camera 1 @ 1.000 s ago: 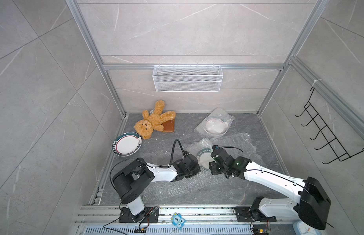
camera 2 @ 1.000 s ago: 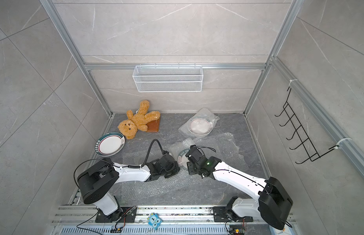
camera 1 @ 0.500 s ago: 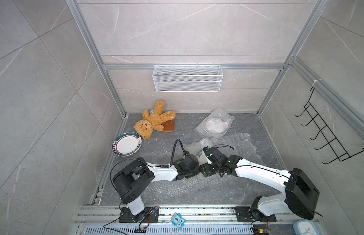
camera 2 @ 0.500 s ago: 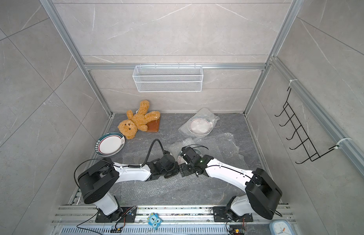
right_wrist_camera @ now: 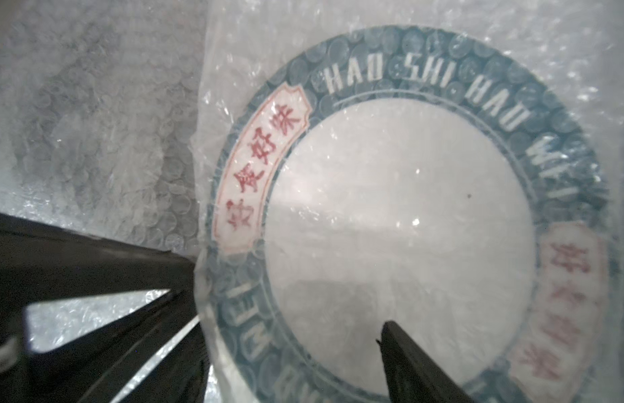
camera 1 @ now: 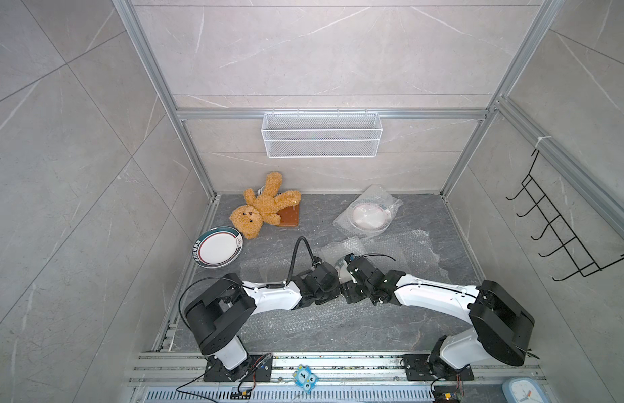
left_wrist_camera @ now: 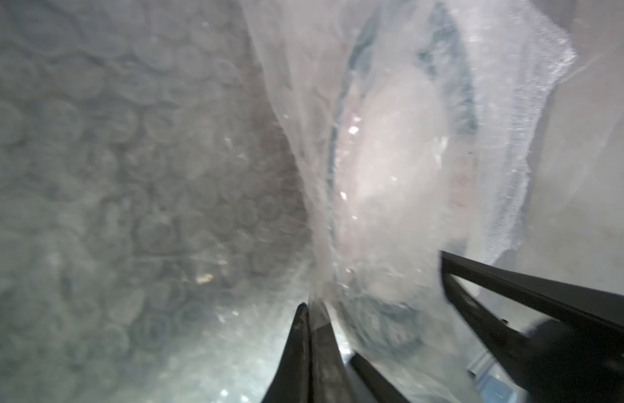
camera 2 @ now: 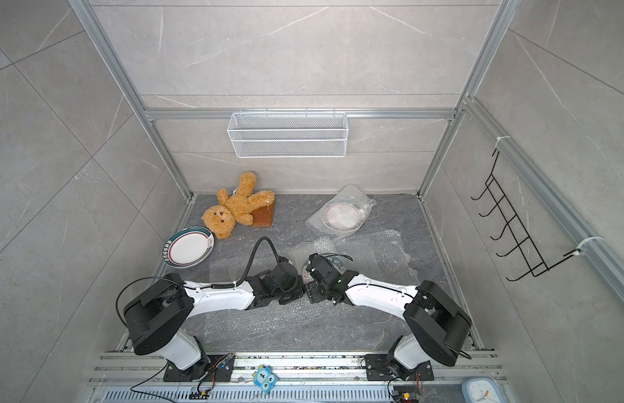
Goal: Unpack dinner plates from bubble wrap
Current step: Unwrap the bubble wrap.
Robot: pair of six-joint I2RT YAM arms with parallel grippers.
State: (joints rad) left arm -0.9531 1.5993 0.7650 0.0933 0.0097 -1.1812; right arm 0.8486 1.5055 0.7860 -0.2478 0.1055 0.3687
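Pinching cloudy bubble wrap point(left_wrist_camera: 286, 104) around a green-rimmed, red-lettered plate point(right_wrist_camera: 401, 216), the left gripper point(left_wrist_camera: 309, 307) is closed; right gripper point(right_wrist_camera: 289, 296) gapes open.

arms point(camera 1: 272, 301) white links, black joints | cables point(camera 1: 296, 258) black | bases point(camera 1: 234, 370) black plates
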